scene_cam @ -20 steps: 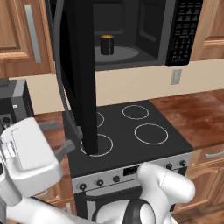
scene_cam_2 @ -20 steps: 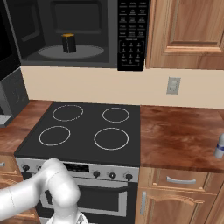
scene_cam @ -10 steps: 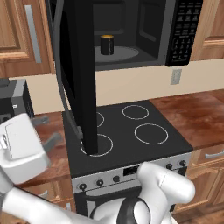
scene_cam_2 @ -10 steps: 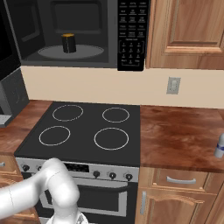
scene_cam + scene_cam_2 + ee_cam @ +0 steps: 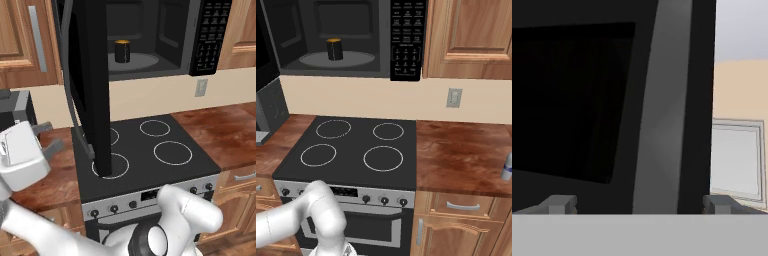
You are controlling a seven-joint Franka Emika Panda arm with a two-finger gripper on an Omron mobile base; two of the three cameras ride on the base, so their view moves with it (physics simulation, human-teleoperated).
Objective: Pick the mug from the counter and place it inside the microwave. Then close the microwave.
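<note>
The mug (image 5: 122, 51) (image 5: 333, 48), black with a pale yellow top, stands upright on the turntable inside the microwave (image 5: 210, 35) (image 5: 406, 40). The microwave's door (image 5: 92, 85) (image 5: 662, 110) hangs wide open, swung out over the stove's left side. My gripper (image 5: 50, 137) (image 5: 639, 205) is open and holds nothing. It sits left of the door at about its lower edge, with its fingers (image 5: 44, 128) pointing at the door's outer face. The hand view looks straight at the door's dark glass from close by. The counter (image 5: 220, 135) (image 5: 461, 155) lies on both sides of the stove.
A black stovetop (image 5: 150, 150) (image 5: 356, 145) with white ring burners lies under the microwave. A grey-black appliance (image 5: 15, 110) (image 5: 271, 110) stands on the left counter, just behind my hand. A slim white bottle (image 5: 507, 167) stands at the far right. Wooden cabinets flank the microwave.
My hand has moved left and a little upward, away from the stove's front left corner. The gripper stays open. The mug and the door have not moved.
</note>
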